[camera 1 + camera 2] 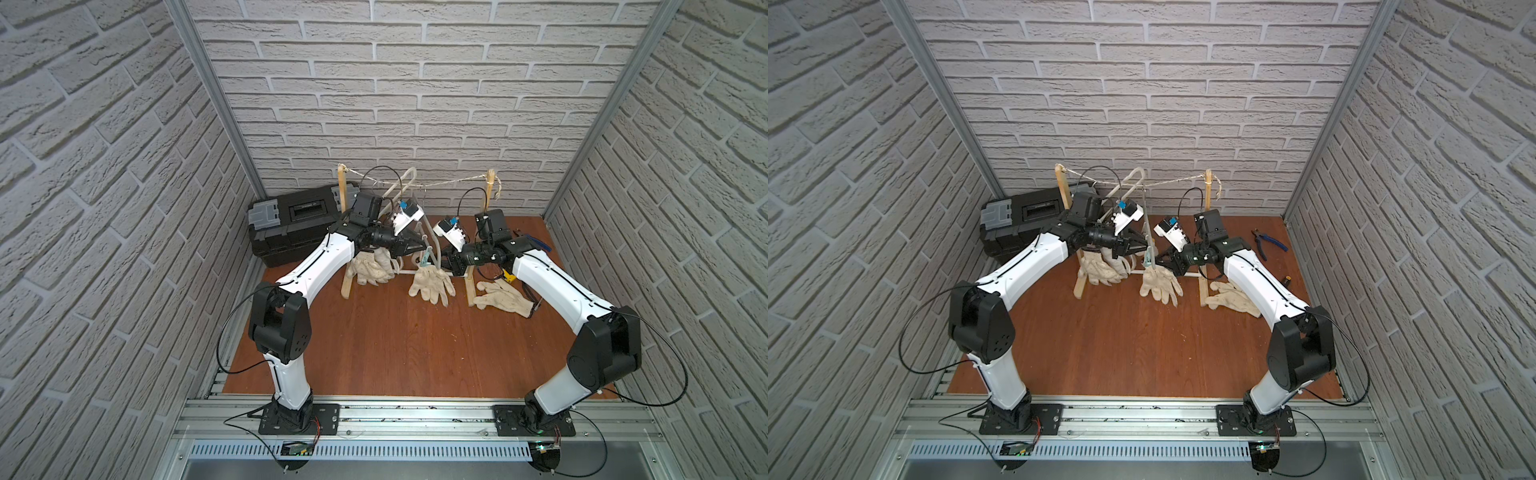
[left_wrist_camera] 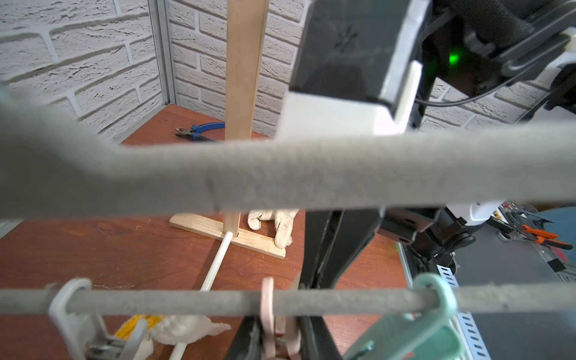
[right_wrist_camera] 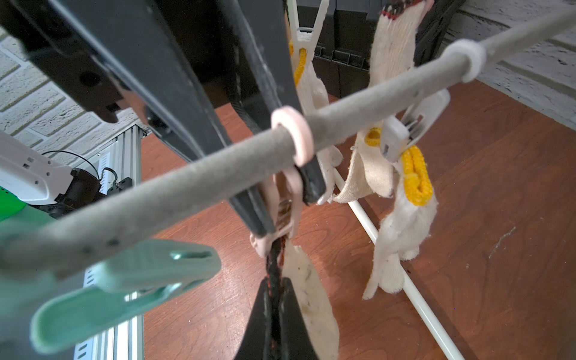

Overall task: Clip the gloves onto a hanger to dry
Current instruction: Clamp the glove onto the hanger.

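The grey flocked hanger (image 1: 410,173) hangs from a string between two wooden posts; its lower bar (image 3: 187,184) carries clips. My left gripper (image 2: 280,339) is shut on a pink clip (image 3: 291,137) on that bar. Its black fingers (image 3: 174,103) pinch the clip's handles. My right gripper (image 3: 274,311) is shut on the dark-edged cuff of an off-white glove (image 3: 311,296). It holds the cuff up at the pink clip's mouth. This glove dangles in both top views (image 1: 432,284) (image 1: 1160,284). Other gloves (image 3: 402,224) with yellow cuffs hang from a white clip (image 3: 405,124).
Another glove (image 1: 503,299) lies on the wooden floor by the right post (image 1: 490,187). A black toolbox (image 1: 291,224) stands at the back left, and blue pliers (image 1: 1268,241) lie at the back right. A green clip (image 3: 124,280) hangs on the bar. A white rod (image 3: 405,286) joins the post bases.
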### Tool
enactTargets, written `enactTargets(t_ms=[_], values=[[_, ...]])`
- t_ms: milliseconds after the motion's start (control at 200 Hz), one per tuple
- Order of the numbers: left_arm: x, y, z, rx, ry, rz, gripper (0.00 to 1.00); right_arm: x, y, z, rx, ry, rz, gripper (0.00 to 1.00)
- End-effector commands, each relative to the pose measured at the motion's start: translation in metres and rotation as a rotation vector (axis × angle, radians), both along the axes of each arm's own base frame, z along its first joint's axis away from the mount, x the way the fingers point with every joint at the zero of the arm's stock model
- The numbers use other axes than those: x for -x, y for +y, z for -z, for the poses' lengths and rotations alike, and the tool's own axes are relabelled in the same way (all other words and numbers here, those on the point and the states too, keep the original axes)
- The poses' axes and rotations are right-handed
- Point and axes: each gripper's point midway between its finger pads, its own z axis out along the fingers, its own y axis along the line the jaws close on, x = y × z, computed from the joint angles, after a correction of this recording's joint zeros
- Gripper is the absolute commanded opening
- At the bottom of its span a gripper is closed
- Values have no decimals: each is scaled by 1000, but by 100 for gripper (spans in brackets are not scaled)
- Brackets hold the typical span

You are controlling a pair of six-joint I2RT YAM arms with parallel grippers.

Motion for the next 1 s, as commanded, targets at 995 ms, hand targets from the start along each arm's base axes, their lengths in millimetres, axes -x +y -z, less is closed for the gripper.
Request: enactTargets(t_ms=[995], values=[[-6, 5, -11, -1, -43, -49, 58, -16, 3, -20, -81, -58, 36, 18]])
